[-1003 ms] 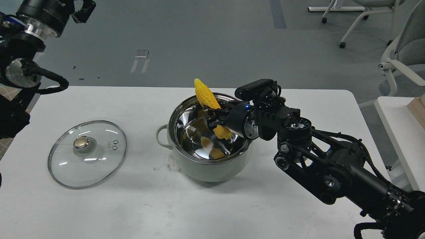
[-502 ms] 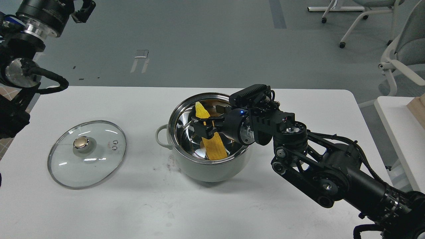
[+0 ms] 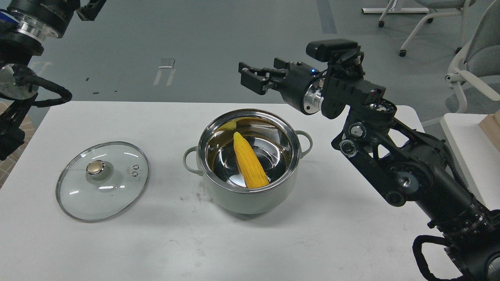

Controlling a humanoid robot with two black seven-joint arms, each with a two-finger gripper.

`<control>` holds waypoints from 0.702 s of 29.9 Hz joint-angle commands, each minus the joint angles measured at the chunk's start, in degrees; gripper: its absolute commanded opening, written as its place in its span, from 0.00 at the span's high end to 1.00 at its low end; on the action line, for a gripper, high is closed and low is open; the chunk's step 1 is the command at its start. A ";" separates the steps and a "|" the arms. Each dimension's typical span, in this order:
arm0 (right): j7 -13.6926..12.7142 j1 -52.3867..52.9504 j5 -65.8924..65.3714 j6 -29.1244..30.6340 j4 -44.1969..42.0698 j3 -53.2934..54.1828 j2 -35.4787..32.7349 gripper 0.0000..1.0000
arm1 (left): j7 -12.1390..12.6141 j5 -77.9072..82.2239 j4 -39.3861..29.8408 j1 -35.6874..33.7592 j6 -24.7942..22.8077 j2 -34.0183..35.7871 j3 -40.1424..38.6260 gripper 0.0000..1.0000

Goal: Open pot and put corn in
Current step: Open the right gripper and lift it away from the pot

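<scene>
Corn lay inside the pot, its pointed tip toward the far wall and its blunt end against the near wall, resting on the shiny steel bottom. The pot stood uncovered in the middle of the white table, and the glass lid with its gold knob lay flat on the table to the left, well apart from the pot.

Little seemed likely to go wrong with the corn itself, since it sat fully below the rim. The chief risk, as a judgement, lay with the right arm: its lower links hung near the pot's right loop handle, and a careless pull back toward the near right could have clipped that handle and shoved or tipped the pot. A sweep by the left arm across the table could likewise have knocked the lid.

The right gripper hovered above and beyond the far rim of the pot, its jaws parted with a narrow gap, holding nothing and touching nothing. The left gripper sat at the far left top edge, mostly cut off, so whether its jaws were parted could not be told.
</scene>
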 commanded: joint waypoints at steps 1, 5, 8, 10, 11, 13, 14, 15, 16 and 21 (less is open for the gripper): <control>-0.03 4.67 8.13 0.04 -6.60 10.13 -0.54 0.01 | -0.05 -0.22 0.01 0.11 0.01 -0.15 -0.20 0.02; 0.06 8.20 14.83 -0.57 -12.95 12.17 -1.33 0.01 | 0.12 -0.14 0.01 0.20 0.01 -0.42 -1.87 0.02; -0.03 8.38 21.59 -2.50 -14.63 15.07 -4.23 0.01 | 0.12 -0.14 0.09 0.37 0.01 -0.50 -1.87 0.02; -0.03 8.21 26.87 -3.38 -14.89 16.12 -5.02 0.00 | 0.12 -0.14 0.09 0.55 0.01 -0.50 -1.96 0.02; -0.03 8.12 28.80 -3.82 -15.07 16.48 -5.29 0.00 | 0.12 -0.14 0.27 0.55 0.01 -0.50 -1.96 0.02; -0.03 7.51 34.95 -4.88 -15.24 17.62 -6.60 0.00 | 0.12 -0.14 0.45 0.72 -0.07 -0.42 -1.96 0.02; -0.03 6.37 39.49 -5.23 -15.24 18.06 -7.13 0.00 | 0.12 -0.14 0.53 0.81 -0.08 -0.42 -1.96 0.02; -0.03 5.06 43.89 -5.23 -15.16 18.93 -7.22 0.00 | 0.12 -0.22 0.71 0.90 -0.08 -0.42 -1.96 0.02; -0.03 4.52 45.85 -5.23 -15.16 19.72 -7.22 0.00 | 0.12 -0.22 0.71 0.90 -0.08 -0.42 -1.96 0.02; 0.06 0.57 56.22 -5.15 -16.29 25.35 -7.13 0.00 | 0.30 -0.49 0.80 1.43 -0.42 -0.59 -1.96 0.02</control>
